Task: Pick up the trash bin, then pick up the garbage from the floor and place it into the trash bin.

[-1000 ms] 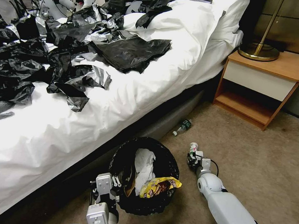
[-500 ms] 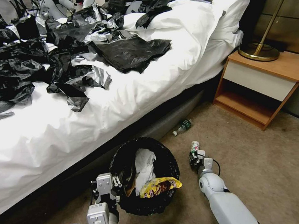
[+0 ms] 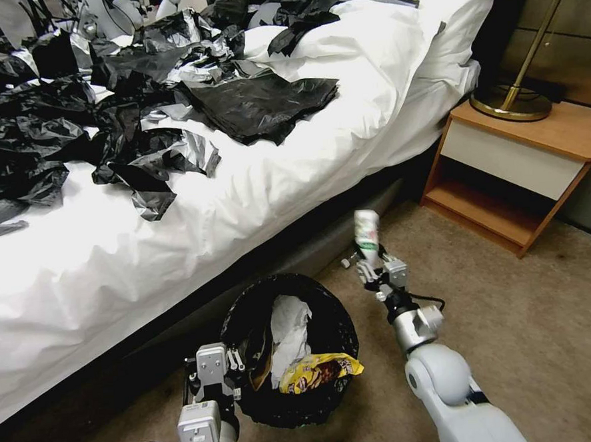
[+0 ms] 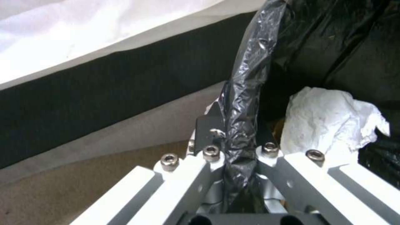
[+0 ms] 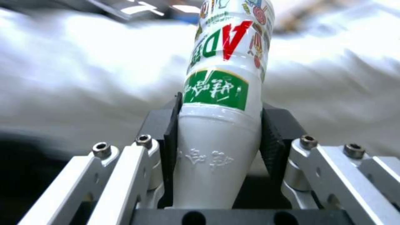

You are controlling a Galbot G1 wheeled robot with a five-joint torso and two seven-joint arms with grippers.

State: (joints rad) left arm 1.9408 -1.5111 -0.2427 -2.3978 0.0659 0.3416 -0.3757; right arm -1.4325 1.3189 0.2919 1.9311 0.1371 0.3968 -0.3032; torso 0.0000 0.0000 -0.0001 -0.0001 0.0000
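Two grippers show in the head view. The left gripper [image 3: 234,359] is low down, at the near left edge of the trash bin [image 3: 254,410], and its jaws are pinched together on the rim. The bin sits low in front of the robot, just beside the bed [image 3: 177,255]; whether it touches the floor [image 3: 550,339] cannot be told. Inside the bin lie a crumpled white paper [image 3: 290,334] and a yellow wrapper [image 3: 318,371] that leans on the near rim. The right gripper [image 3: 371,262] is up in the air, to the right of the bin and a bit past it. Its jaws are clamped on a white bottle [image 3: 367,231], which stands nearly upright above them. A nightstand [image 3: 519,160] stands at the right, with a lamp base [image 3: 502,105] on top. Black plastic sheets [image 3: 255,107] lie all over the bed.

From the left wrist, the left gripper [image 4: 238,147] has its black pads squeezed tight on the black bag [image 4: 246,93] folded over the bin's rim. The white paper [image 4: 333,118] lies just inside.

From the right wrist, the right gripper [image 5: 218,137] holds the white bottle [image 5: 221,109] by its narrow end, one black pad on each side. The bottle has a green label and a big red letter on it.
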